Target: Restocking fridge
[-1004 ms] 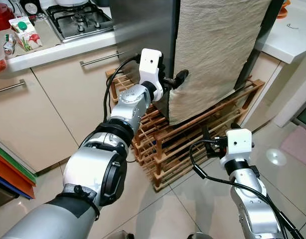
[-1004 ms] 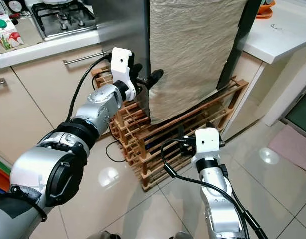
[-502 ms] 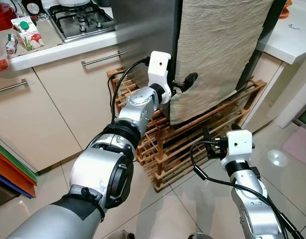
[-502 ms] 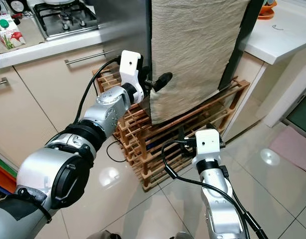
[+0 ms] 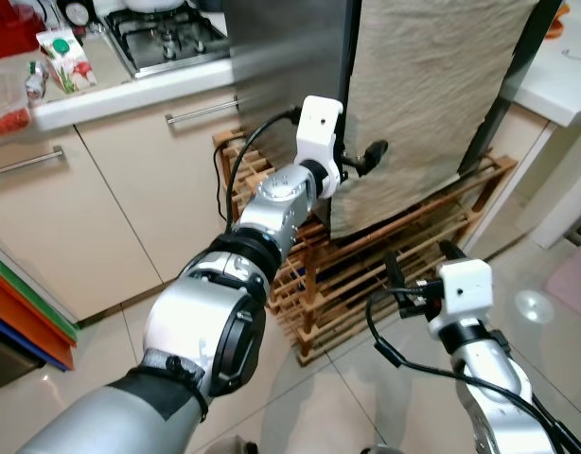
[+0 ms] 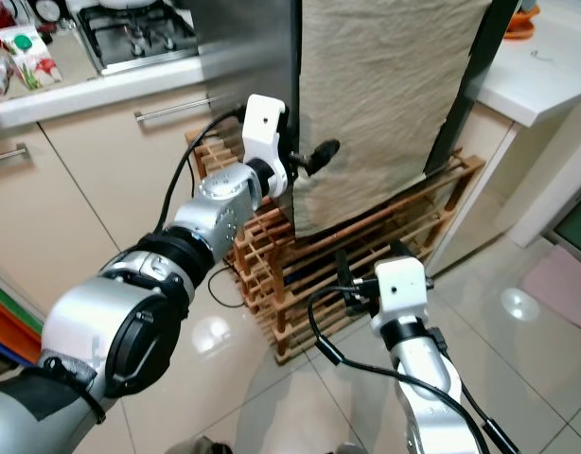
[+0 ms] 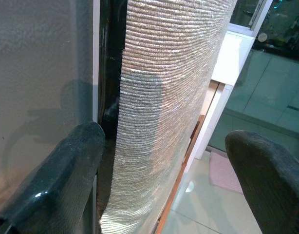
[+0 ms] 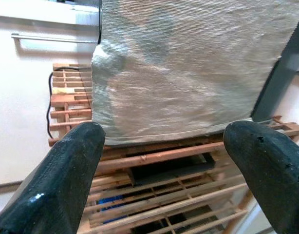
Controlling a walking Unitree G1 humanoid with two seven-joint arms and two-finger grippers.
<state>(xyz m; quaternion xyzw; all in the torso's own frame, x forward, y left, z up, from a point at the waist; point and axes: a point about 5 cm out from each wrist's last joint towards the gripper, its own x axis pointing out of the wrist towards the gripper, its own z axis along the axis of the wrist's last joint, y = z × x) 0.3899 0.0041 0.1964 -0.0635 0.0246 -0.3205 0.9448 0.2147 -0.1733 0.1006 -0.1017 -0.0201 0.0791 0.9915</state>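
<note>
the robot's silver left arm reaches forward so its left gripper sits at the edge of the tall grey metal fridge, fingers spread, one on each side of the door's edge where a beige woven cloth hangs, probably to pull the door open. the right gripper waits low, also spread and empty, facing the slatted wooden rack beneath the fridge.

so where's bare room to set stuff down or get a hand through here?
Bare floor tiles front the wooden rack. Bare worktop lies right of the cloth-draped fridge. The counter by the stove is cluttered. The left gripper crowds the door edge.
</note>
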